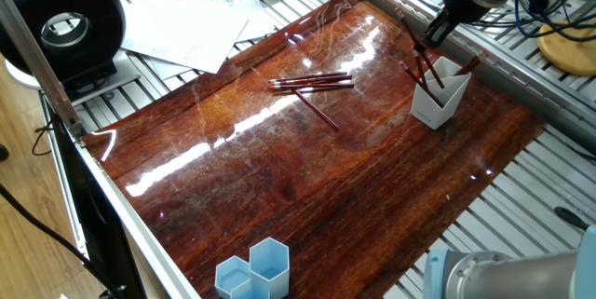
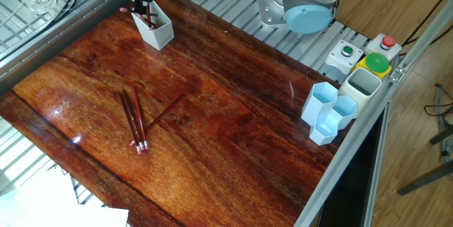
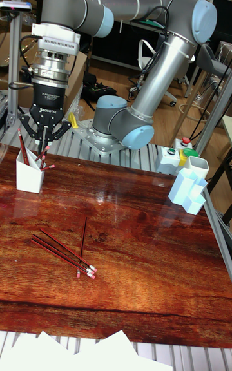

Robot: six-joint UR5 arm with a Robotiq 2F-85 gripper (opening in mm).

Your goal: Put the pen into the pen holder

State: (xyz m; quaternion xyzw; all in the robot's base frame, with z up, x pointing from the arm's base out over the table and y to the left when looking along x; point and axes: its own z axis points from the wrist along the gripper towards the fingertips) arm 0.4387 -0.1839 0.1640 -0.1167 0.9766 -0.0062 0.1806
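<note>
Spanning most of every view, the glossy wooden tabletop point(image 1: 307, 178) serves as the work surface, with the UR5 arm point(image 3: 161, 36) mounted on the slotted metal frame beyond it and reaching across to the board's corner. Its gripper point(image 3: 44, 131) hangs directly above the pen holder point(image 3: 29, 174), fingers closed in the tall view and, as far as I can judge, clamped on a pen; a label on its body reads "ROBOTIQ". That stance over the cup suggests a drop is about to finish.

At roughly 3 o'clock on the board in the tall view stand the light blue honeycomb cups point(image 3: 187, 194), parked at the edge, apparently out of the way. Just behind them a control box point(image 2: 364, 57) carries coloured buttons; no lettering on it is readable.

The white holder sits at about 10 o'clock in that view, with several red pens point(image 3: 23, 147) leaning against its slanted rim, which is presumably why they tilt rather than stand straight. One pen's eraser end point(image 3: 47, 167) pokes over the side.

Smallest of all, the loose pens point(image 3: 64, 254) lie flat near 7 o'clock, three almost parallel and another crossing at an angle, well apart from the holder and awaiting pickup.
</note>
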